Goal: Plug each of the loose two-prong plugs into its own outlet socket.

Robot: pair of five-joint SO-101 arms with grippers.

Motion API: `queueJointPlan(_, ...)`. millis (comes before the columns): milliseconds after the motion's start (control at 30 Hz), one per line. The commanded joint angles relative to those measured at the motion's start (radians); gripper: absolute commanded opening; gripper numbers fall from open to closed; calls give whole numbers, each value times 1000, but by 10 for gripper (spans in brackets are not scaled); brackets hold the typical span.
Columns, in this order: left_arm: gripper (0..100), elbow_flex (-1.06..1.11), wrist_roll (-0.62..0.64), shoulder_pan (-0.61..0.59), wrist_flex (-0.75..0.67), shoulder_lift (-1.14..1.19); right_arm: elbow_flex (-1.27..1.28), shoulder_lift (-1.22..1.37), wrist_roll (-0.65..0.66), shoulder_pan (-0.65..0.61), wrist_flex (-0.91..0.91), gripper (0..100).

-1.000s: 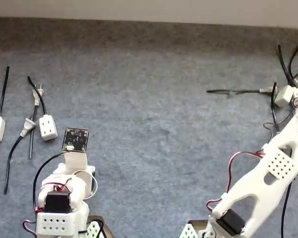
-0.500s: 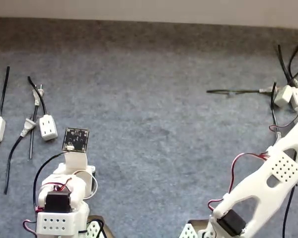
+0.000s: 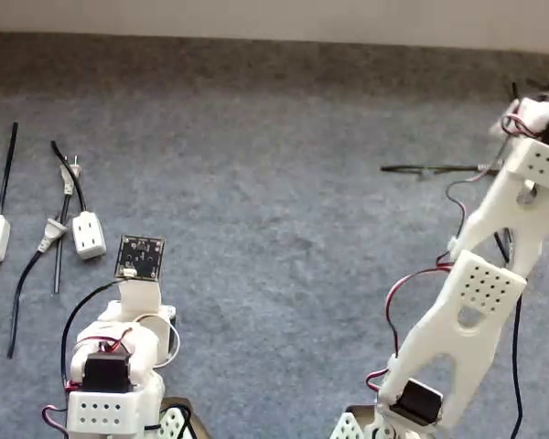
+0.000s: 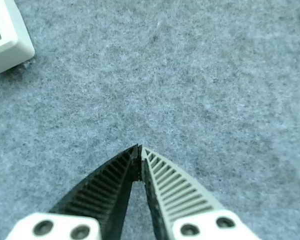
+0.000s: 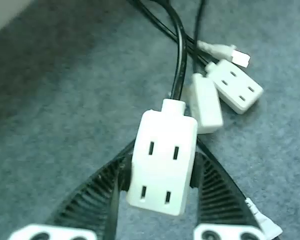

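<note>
Your right arm [image 3: 480, 283] has swung up toward far edge. Right claw [image 5: 162, 152] now pinches socket [image 5: 160, 175] by its sides. Left claw [image 4: 140, 150] closed, empty. Socket secured; you likely need plug [image 5: 225, 50] next.

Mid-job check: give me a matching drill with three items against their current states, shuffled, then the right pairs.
Items
1. left gripper
2. right gripper
3. loose two-prong plug

States
A. lying on the carpet beside a free outlet socket
B. shut on a white outlet socket
C. shut, empty, over bare carpet

Pairs: 1-C; 2-B; 3-A
</note>
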Motion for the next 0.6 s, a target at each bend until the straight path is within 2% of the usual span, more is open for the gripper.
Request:
queueJointPlan(0, 16, 16, -3, 16, 5, 2, 87, -168, -103, -73, 42, 126)
queueJointPlan(200, 16, 16, -3, 16, 5, 2, 489, -447, -201, -254, 42, 126)
queueJointPlan(367, 16, 16, -3, 16, 5, 2, 934, -748, -356, -444, 31, 126)
queueJointPlan(567, 16, 16, -3, 16, 5, 2, 1415, -906, -388, -522, -193, 126)
